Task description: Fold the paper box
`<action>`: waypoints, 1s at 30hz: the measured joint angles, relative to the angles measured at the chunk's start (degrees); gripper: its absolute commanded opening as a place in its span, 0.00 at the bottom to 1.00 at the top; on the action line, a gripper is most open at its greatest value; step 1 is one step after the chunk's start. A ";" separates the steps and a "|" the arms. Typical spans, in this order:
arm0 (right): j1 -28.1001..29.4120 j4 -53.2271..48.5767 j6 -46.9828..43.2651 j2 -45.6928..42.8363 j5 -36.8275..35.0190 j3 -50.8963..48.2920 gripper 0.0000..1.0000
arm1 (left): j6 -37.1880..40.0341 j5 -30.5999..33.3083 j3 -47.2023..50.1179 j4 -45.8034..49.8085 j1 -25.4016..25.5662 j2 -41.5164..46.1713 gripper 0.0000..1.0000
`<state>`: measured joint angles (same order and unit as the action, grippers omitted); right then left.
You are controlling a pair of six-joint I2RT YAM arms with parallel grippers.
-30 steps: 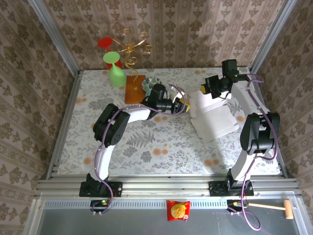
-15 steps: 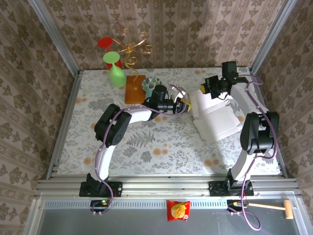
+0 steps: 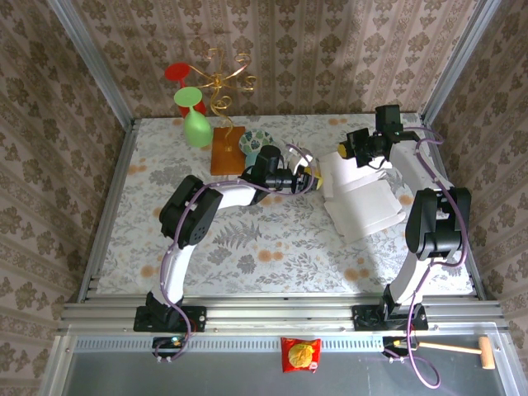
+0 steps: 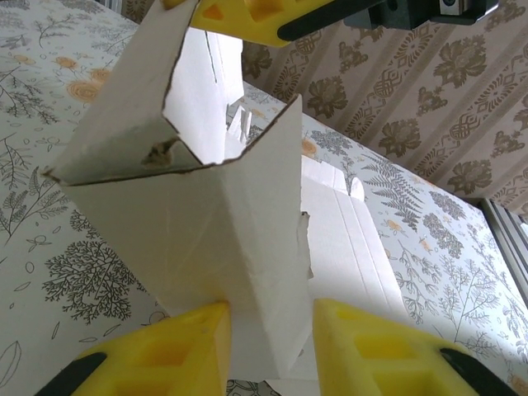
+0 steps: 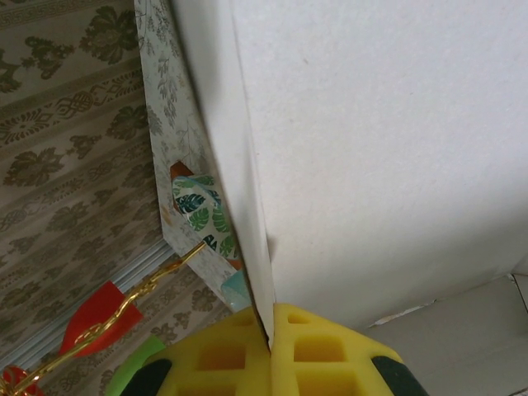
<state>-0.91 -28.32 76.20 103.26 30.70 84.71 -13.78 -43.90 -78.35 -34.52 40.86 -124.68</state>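
The paper box [image 3: 360,200] sits on the far right part of the table [image 3: 247,243]. Most of it lies flat, with the end nearest the arms' claws lifted into standing walls. Our left claw [image 4: 268,330] has its jaws a little apart, with a folded wall of the cardboard in front of them, not gripped. Our right claw [image 5: 270,342] is fully closed on the thin edge of an upright panel, holding it by little more than the rim.

We see several ways this could go wrong:

- **Tearing.** Only the right claw holds the thin sheet, so if it pulls or twists too hard, the card may rip at a cut slot or flap root.
- **Slipping.** The right claw's hold is shallow, and a sideways push from the left could draw the edge out and let the panel fall open.
- **Crushing.** If the left claw grips too hard, it could flatten the wall or set a crease off the scored line.
- **Sliding.** Nothing pins the flat part, so a push meant to bend a wall may shove the whole box across the table instead.
- **Collision.** The left wrist is close to the teal cup [image 3: 254,142] and the wooden board [image 3: 227,151], and a wide swing could knock them.
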 measured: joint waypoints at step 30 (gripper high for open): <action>-0.13 5.55 -0.79 2.03 1.51 -0.94 0.00 | -1.11 2.60 1.29 -1.68 0.42 0.02 0.38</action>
<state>-1.04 -22.76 75.42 105.30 32.21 83.77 -14.90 -41.30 -77.06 -36.21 41.28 -124.66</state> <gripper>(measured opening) 0.057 0.371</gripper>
